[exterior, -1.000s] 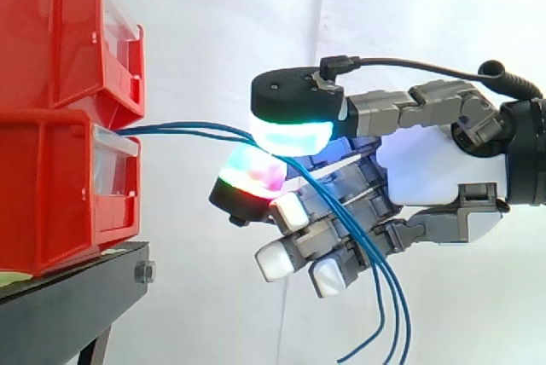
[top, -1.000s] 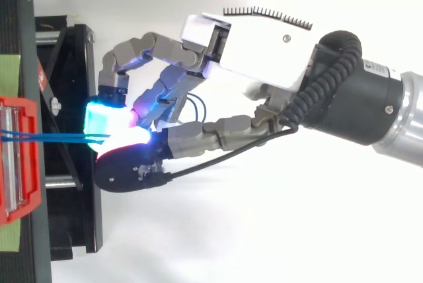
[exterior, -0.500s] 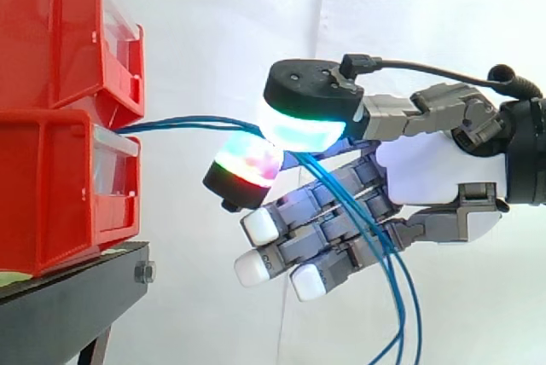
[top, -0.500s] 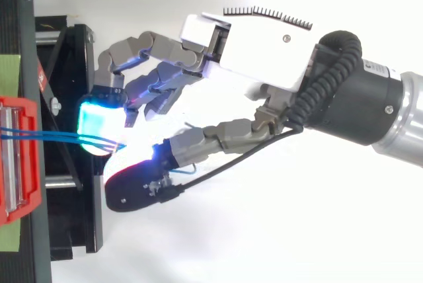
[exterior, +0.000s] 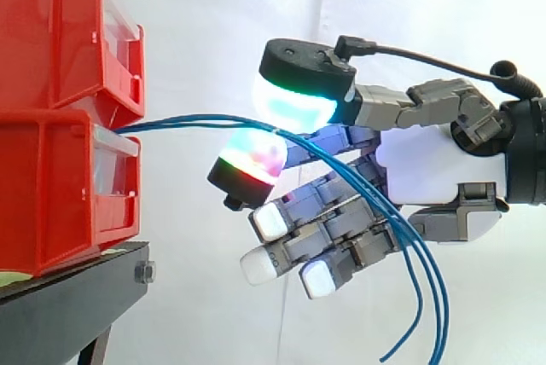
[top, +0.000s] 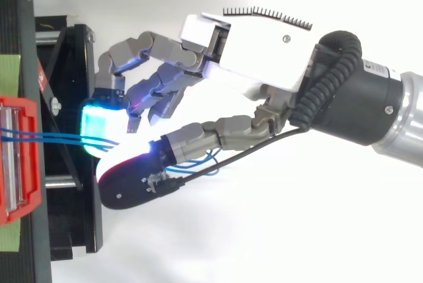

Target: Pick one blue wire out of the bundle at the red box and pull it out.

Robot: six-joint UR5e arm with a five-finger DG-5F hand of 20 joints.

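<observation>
Before a white curtain (exterior: 222, 7), red bins (exterior: 51, 49) stood stacked on a black stand (exterior: 68, 305), and my hand (exterior: 426, 169) was partly closed, blue wires (exterior: 188, 119) from the lower bin (exterior: 51, 194) held between thumb (exterior: 299, 101) and finger (exterior: 316, 211).

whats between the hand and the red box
Only the blue wires cross that gap, running from the red box to the hand. The side view shows nothing else there, just white curtain behind.

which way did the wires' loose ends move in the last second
yes: the wires' ends swung right, away from the red bins, in the side view
</observation>
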